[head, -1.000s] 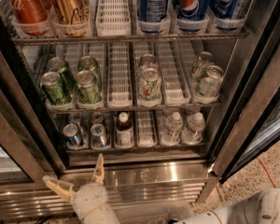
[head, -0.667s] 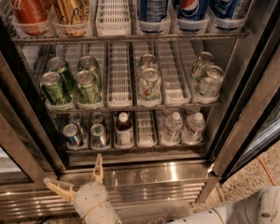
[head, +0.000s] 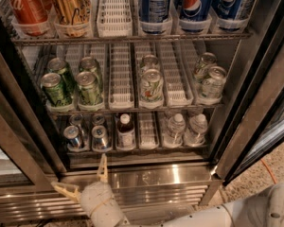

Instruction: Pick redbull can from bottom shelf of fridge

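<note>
The fridge (head: 255, 103) stands open in the camera view. On its bottom shelf (head: 146, 148), at the left, stand slim silver-and-blue redbull cans: one at the front left (head: 72, 137), one beside it (head: 100, 137), and more behind them. My gripper (head: 83, 176) is below the shelf, in front of the steel base (head: 170, 176), just under the redbull cans. It is open and empty, with one tan finger (head: 102, 167) pointing up and the other (head: 65, 190) out to the left.
A dark-labelled white-capped bottle (head: 126, 131) stands right of the redbull cans, then an empty white lane tray (head: 147, 129) and clear water bottles (head: 185, 128). Green cans (head: 71, 85) fill the rack above; Pepsi cans (head: 194, 4) and Coke cans (head: 26, 6) are on top.
</note>
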Robot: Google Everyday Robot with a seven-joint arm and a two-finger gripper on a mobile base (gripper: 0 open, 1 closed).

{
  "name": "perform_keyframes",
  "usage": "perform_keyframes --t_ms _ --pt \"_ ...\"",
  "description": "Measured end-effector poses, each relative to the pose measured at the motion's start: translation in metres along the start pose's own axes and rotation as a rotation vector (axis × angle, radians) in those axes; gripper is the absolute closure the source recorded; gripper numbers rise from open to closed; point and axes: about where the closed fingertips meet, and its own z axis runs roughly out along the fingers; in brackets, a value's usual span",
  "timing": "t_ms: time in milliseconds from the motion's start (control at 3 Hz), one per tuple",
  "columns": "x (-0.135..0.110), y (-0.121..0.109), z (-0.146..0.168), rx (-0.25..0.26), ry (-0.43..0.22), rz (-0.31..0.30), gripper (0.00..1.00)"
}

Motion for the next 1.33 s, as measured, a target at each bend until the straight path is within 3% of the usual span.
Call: perform_keyframes --t_ms 667,1333 --pt "-0.008 0.010 0.010 -0.024 -0.035 -0.169 0.00" --pt "-0.001 0.017 0.018 -0.034 -0.040 -0.135 0.00"
